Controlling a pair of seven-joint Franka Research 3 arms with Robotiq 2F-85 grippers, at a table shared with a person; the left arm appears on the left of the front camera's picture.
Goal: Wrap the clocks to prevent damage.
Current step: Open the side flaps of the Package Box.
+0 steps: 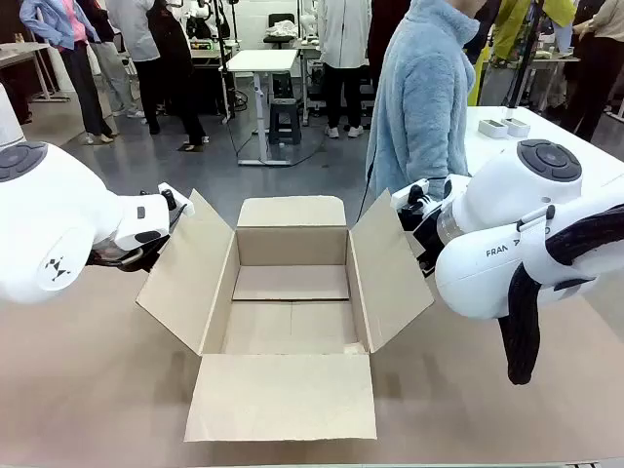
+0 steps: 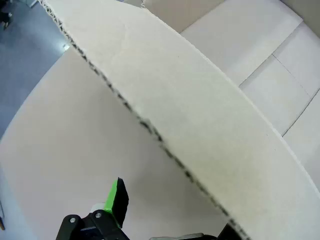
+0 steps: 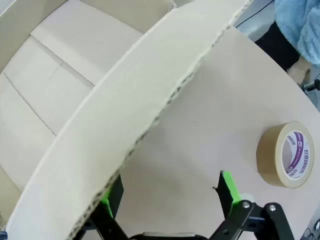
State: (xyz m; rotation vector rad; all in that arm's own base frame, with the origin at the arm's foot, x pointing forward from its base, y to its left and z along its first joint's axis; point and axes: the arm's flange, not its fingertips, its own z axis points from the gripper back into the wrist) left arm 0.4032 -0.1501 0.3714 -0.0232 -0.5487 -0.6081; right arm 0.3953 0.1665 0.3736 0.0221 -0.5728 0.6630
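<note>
The clocks are out of view. An open brown cardboard box (image 1: 292,246) stands mid-table with nothing in it and all its flaps spread out. My left gripper (image 1: 168,209) is at the top edge of the box's left flap (image 1: 187,275). In the left wrist view the left gripper (image 2: 170,220) is open: one green-padded finger (image 2: 118,197) shows, and the flap's edge (image 2: 150,127) hides the other. My right gripper (image 1: 415,209) is at the right flap (image 1: 390,275). In the right wrist view the right gripper (image 3: 170,196) is open, the flap's edge (image 3: 165,107) lying over one finger.
A roll of brown tape (image 3: 286,155) lies on the table beyond the right flap. A person in a light-blue fleece (image 1: 421,97) stands at the far side, with a hand (image 3: 300,70) near the table edge. The front flap (image 1: 283,396) lies flat toward me.
</note>
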